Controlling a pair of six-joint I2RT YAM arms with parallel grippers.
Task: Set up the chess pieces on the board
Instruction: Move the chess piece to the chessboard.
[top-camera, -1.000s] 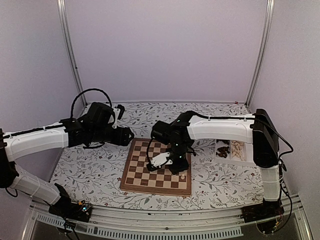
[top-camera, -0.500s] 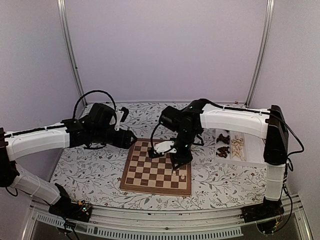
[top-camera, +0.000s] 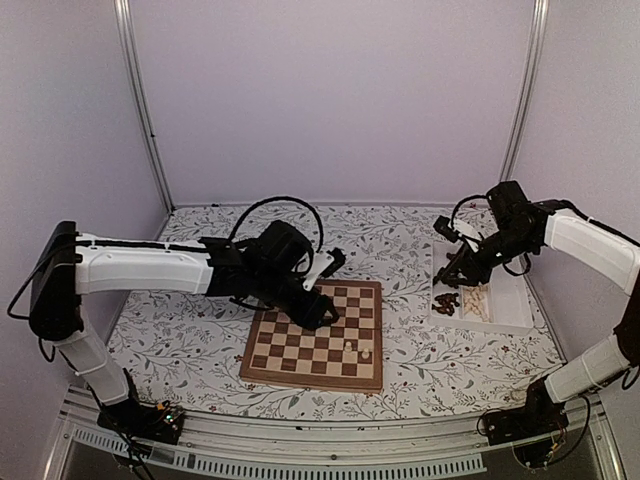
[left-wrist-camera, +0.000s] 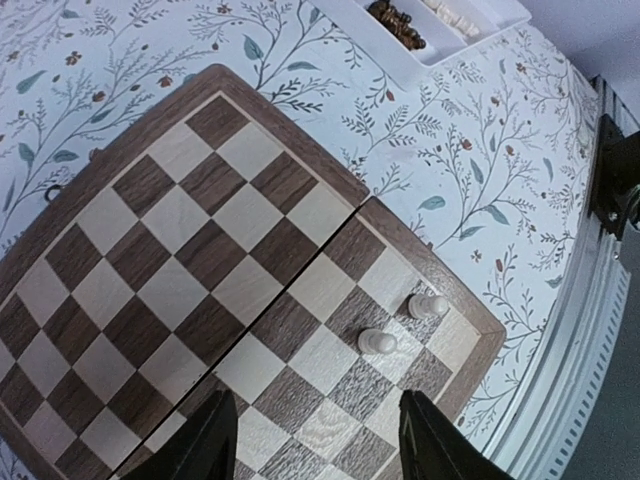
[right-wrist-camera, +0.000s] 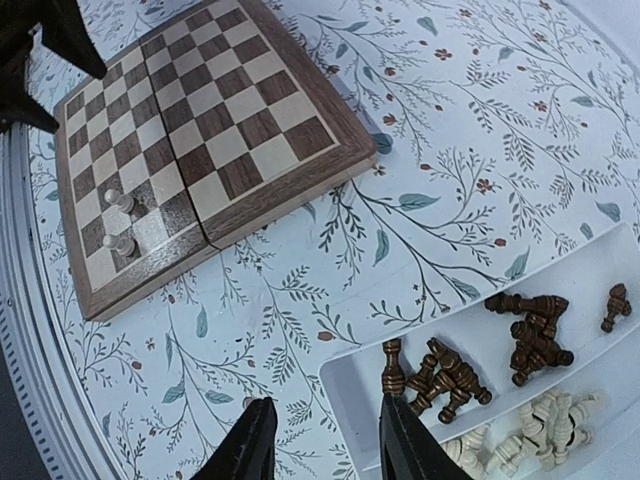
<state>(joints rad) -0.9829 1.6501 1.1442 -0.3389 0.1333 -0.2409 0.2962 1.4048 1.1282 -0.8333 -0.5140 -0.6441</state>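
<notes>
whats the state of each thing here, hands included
board, lying open and flat, mostly bare
two pale pieces, upright on board, near one corner
tray, holding loose pieces
dark pieces, heaped in tray, mostly lying down
pale heap, in the next compartment
left hand, open, empty, over board
right hand, open, empty, near tray

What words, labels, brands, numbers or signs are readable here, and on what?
None can be read in any view.
The board: no letters or numbers on its border.
The white tray: unmarked.
The left arm and right arm: no legible brand or label.
</notes>
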